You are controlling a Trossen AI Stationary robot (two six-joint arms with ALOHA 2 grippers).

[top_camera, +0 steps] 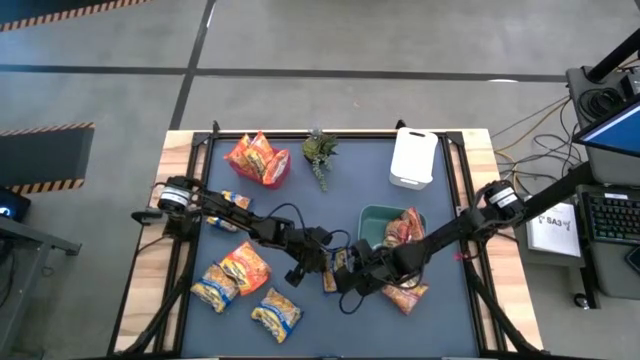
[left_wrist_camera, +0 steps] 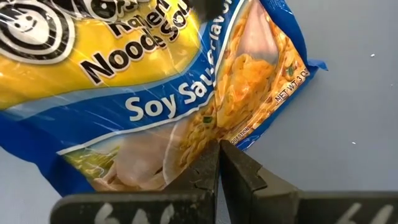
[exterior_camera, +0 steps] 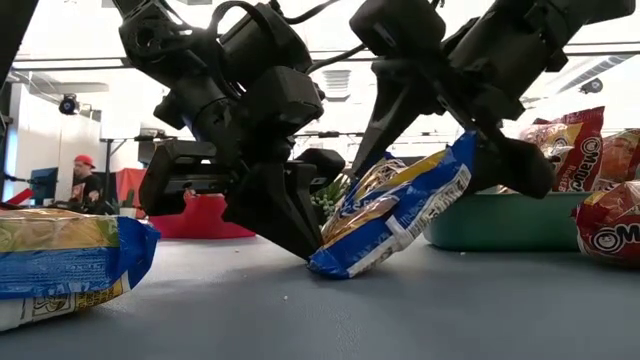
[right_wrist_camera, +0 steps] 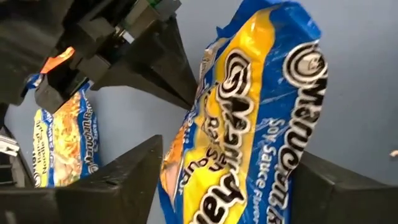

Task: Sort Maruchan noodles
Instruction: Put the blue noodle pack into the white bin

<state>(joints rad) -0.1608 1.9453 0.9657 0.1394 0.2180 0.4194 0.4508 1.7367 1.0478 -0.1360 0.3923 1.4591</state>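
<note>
A yellow-and-blue Maruchan noodle packet (exterior_camera: 395, 215) stands tilted at the table's middle, between my two grippers. My left gripper (exterior_camera: 305, 250) is shut, with its tips at the packet's low end. My right gripper (right_wrist_camera: 233, 155) straddles the raised part of the packet, one finger on each side. In the high view the packet (top_camera: 333, 270) is mostly hidden between the left gripper (top_camera: 316, 266) and the right gripper (top_camera: 356, 280). My left gripper touches the packet's low edge (left_wrist_camera: 231, 138) with its shut fingertips, coming down at a slant from the table's left. That edge rests on the table. My right gripper has the packet's raised half between its fingers, which meet the two long edges (right_wrist_camera: 171, 168) and lie across the packet. It comes down at a slant from the right. The packet's upper end (exterior_camera: 462, 150) is lifted.
Orange packets (top_camera: 258, 158) lie at the far left and more packets (top_camera: 245, 270) at the near left. A green bin (top_camera: 372, 222) holds red packets, with another red one (top_camera: 405, 295) in front of it. A white container (top_camera: 413, 157) and a small plant (top_camera: 320, 155) stand at the far edge.
</note>
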